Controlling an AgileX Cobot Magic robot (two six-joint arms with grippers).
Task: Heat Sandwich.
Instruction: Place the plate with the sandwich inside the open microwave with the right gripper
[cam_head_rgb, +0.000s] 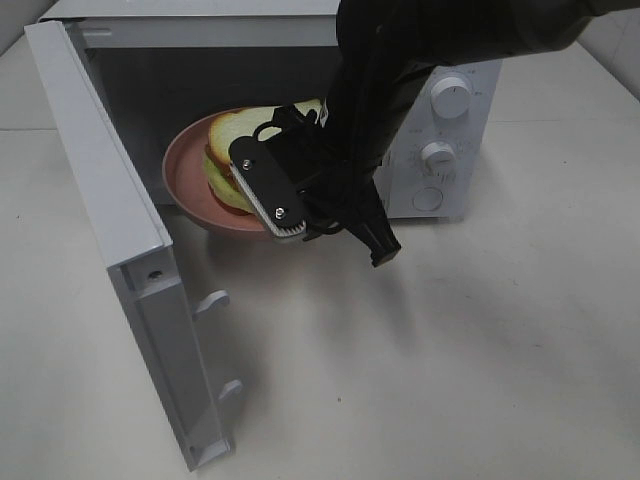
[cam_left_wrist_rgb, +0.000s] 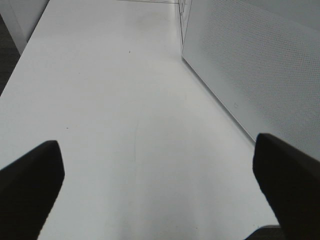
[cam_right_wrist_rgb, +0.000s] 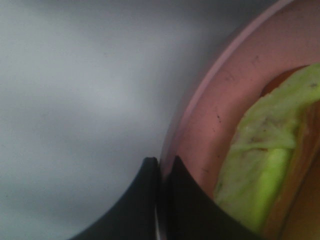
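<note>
Plain white counter (cam_head_rgb: 480, 350), matte and faintly speckled, with a soft grey shadow under the arm near its middle. At 12 o'clock on it, a white microwave (cam_head_rgb: 470, 150) with three round dials (cam_head_rgb: 438, 153) stacked down its 3 o'clock side. Door (cam_head_rgb: 110, 190) swung wide toward 8 o'clock, two latch hooks (cam_head_rgb: 212, 300) jutting from its inner edge. In the oven's mouth, a round pink plate (cam_head_rgb: 185, 160) carrying the sandwich (cam_head_rgb: 235, 130): pale bread over yellow-green filling, lying on the plate's 3 o'clock half and partly hidden behind the black arm. Cannot tell whether the plate rests on the oven floor. Right pincer (cam_right_wrist_rgb: 161, 167) clenched on the plate's near rim, around 5 o'clock in the high view, black jaws pressed together with only the rim between. Left pincer (cam_left_wrist_rgb: 157, 150) released, fingers (cam_left_wrist_rgb: 30, 180) spread wide above bare counter, grasping nothing, just beside a perforated white panel (cam_left_wrist_rgb: 260, 75). Beyond the counter's edge, a dark strip (cam_left_wrist_rgb: 6, 55).
</note>
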